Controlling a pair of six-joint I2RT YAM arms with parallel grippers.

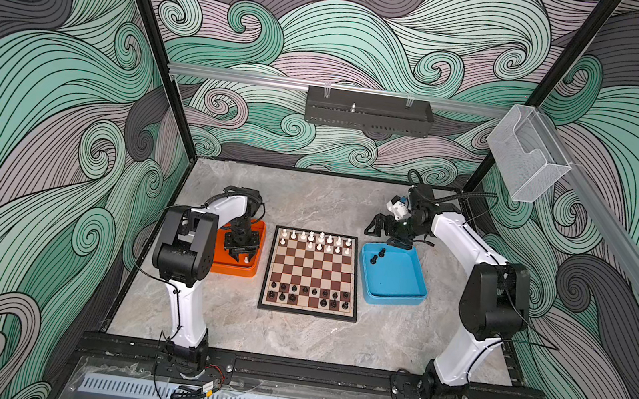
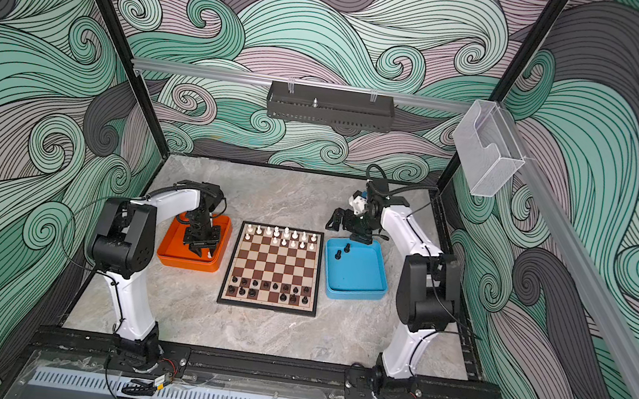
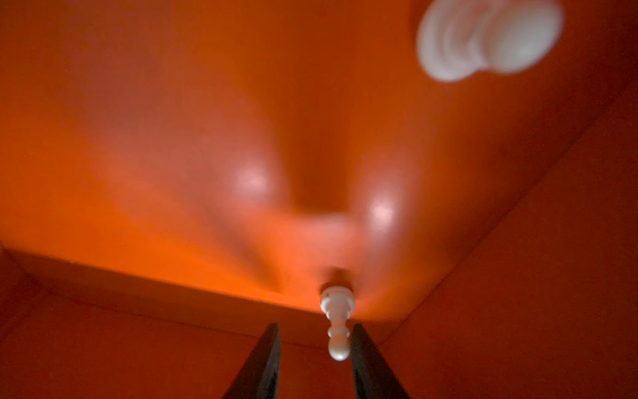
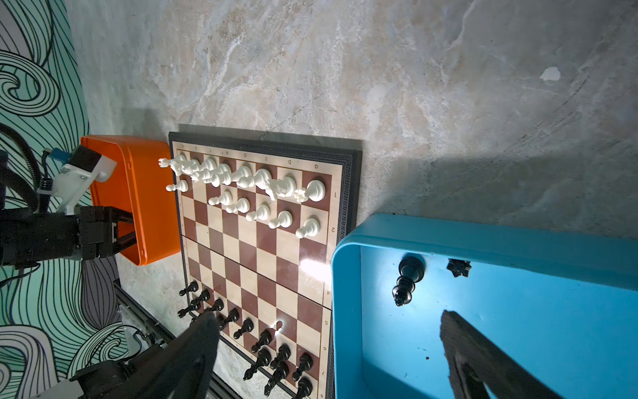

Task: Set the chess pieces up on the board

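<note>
Along the near edge of the board [image 1: 313,269] the black chess pieces [image 1: 304,290] stand in two ranks; the inner rank looks full, while the rank nearest the edge shows two empty squares at its middle; the middle of the board is bare; just right of the board, on the table [image 1: 309,203], the blue tray [image 1: 393,298] holds two loose black pieces [image 1: 373,259], which I judge belong in that gap; left of the board the orange tray [image 1: 235,270] takes the left tool [image 3: 315,331], its jaws narrow on either side of a white piece [image 3: 337,331], one finger close against it and a gap showing at the other, so not yet gripped as far as I can tell; a second white piece [image 3: 490,38] shows blurred in that tray; along the far edge of the board the white chess pieces [image 1: 321,237] fill the outer rank, and the inner one lacks two toward the orange tray; farther from the board, past the blue tray's far end, the right tool [image 1: 376,227] hangs spread wide, holding nothing; four pieces seem left to place, so the task looks nearly done
</note>
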